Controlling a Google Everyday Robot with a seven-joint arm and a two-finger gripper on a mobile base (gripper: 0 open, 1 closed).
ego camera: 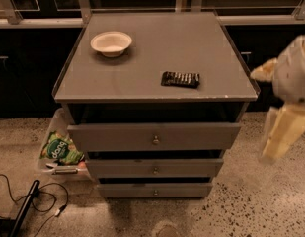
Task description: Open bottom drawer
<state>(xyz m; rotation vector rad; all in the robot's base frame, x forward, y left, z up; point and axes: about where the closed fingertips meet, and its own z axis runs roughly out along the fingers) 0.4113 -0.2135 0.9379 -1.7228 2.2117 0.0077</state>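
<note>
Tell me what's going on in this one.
A robot arm is at the right side of the grey cabinet, its gripper hanging beside the drawers and touching nothing. The bottom drawer, the slimmest of three fronts, has nothing on its knob yet. A white bowl and a dark packet sit on the cabinet top.

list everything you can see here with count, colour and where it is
cabinet: 1, grey, centre of view
top drawer: 1, grey, widest front
middle drawer: 1, grey, below the top one
bottom drawer: 1, grey, narrowest front, lowest
bowl: 1, white, back left of cabinet top
packet: 1, dark, front right of cabinet top
bin: 1, clear, floor left of cabinet
snack bag: 1, green, inside the bin
cables: a few, black, floor at lower left
gripper: 1, pale yellowish, right edge, apart from the drawers
</note>
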